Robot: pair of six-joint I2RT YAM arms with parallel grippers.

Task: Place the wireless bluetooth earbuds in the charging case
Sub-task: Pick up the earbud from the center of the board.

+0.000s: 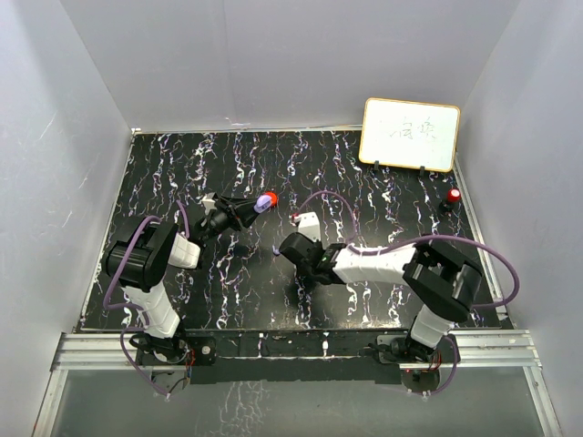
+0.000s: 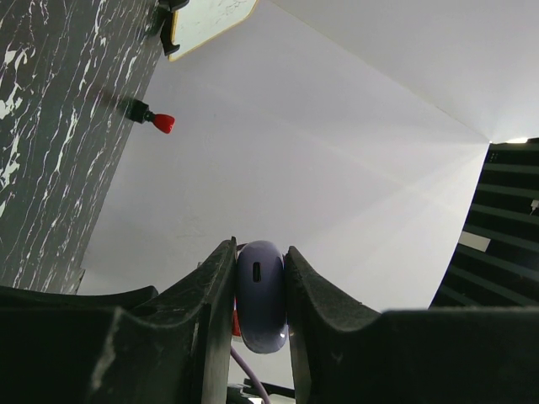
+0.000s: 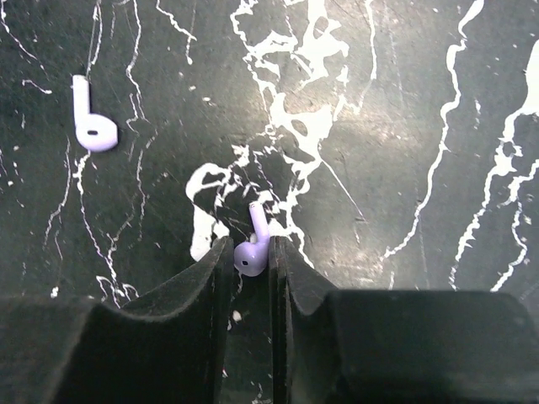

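Note:
My left gripper (image 2: 260,252) is shut on the round purple charging case (image 2: 260,295) and grips it edge-on, with a bit of red showing at its side. In the top view it holds the case (image 1: 264,202) above the table's left middle. My right gripper (image 3: 250,252) is closing on a pale purple earbud (image 3: 253,248), stem pointing away, low over the black marbled table (image 3: 404,126). A second pale purple earbud (image 3: 91,126) lies loose on the table to the upper left. In the top view the right gripper (image 1: 282,247) is at the table's middle.
A small whiteboard (image 1: 410,135) stands on clips at the back right. A small red-topped black object (image 1: 453,196) stands near the right edge and also shows in the left wrist view (image 2: 162,123). White walls enclose the table.

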